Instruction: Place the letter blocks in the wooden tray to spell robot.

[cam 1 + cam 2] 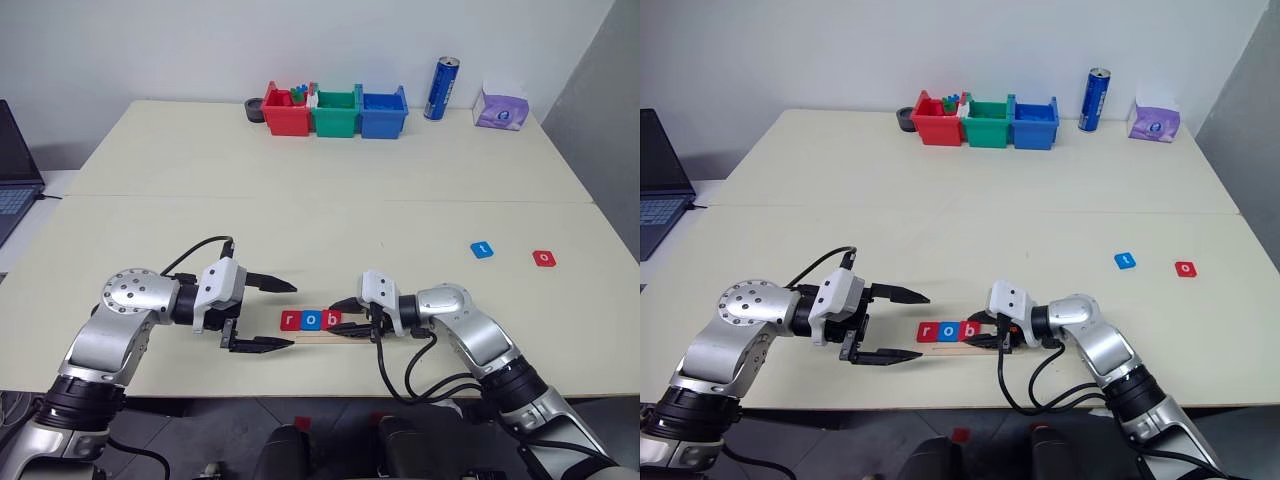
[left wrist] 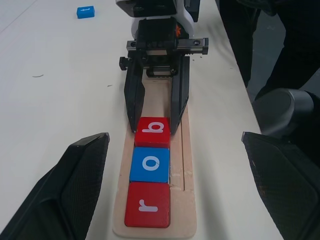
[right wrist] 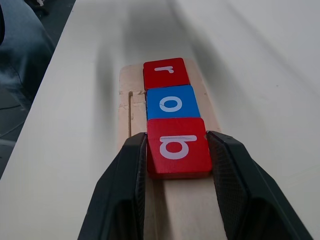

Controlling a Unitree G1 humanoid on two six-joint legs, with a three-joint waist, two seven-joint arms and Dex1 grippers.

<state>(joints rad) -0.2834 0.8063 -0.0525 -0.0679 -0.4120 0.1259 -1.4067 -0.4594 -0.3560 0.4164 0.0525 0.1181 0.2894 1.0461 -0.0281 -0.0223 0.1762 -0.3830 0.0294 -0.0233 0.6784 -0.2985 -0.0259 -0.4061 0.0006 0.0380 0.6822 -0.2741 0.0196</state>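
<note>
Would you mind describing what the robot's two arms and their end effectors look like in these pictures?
Both arms are silver-grey metal with rounded joint housings, black segments near the body and white wrist blocks. Loose black cables loop from each wrist. The left end effector has two long, black, tapering fingers on a black bracket. The right end effector carries two black fingers with finely textured inner pads; a small orange mark sits on its mount.

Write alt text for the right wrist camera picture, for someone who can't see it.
The right gripper has its two black fingers closed on the sides of a red b block sitting on the wooden tray. Just beyond it in the same row lie a blue o block and a red r block, all touching, on a pale table.
</note>
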